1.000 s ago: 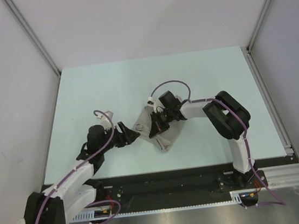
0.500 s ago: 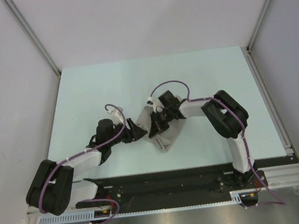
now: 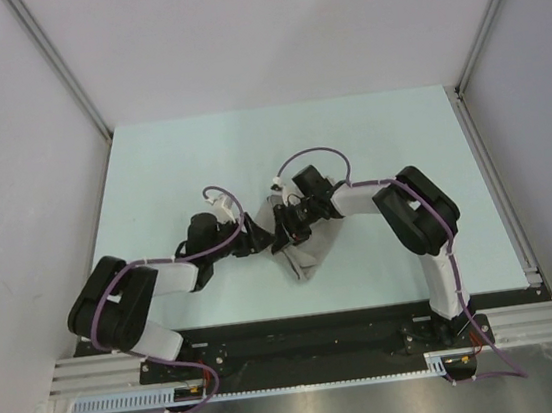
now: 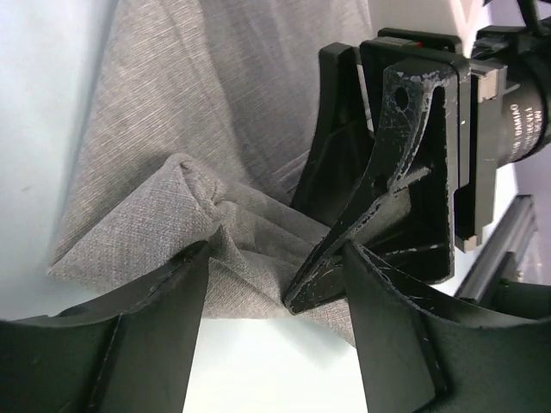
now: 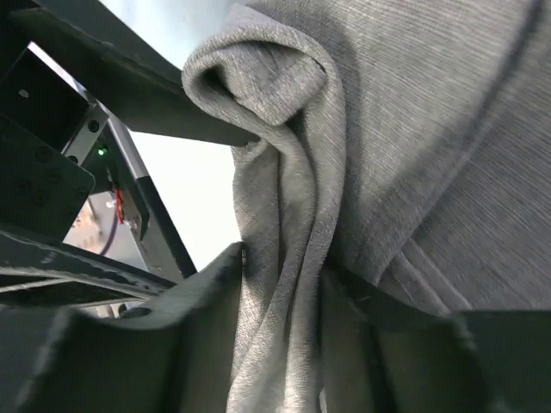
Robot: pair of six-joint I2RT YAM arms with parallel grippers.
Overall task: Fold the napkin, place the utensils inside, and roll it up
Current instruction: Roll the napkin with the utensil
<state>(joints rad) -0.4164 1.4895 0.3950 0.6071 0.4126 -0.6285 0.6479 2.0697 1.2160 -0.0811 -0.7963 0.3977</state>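
Napkin (image 3: 307,253) folds hide whether right fingers (image 5: 129,344) grip; left fingers (image 4: 129,344) straddle corner.

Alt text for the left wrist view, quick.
A crumpled light-grey cloth napkin on the pale table, one bunched fold between the spread black fingers of the left tool. The right tool touches the cloth beside it.

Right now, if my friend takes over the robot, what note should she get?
Left gripper: open, fingers on either side of a raised fold of the napkin.
Right gripper: a bunched fold sits between its fingers; gripping or not, cannot tell.
Napkin: spread mostly flat, one edge bunched up, in the middle of the table, with both grippers at it.
Done: no neat fold yet.
Left: fold it flat, add the utensils (none in view), roll it up.
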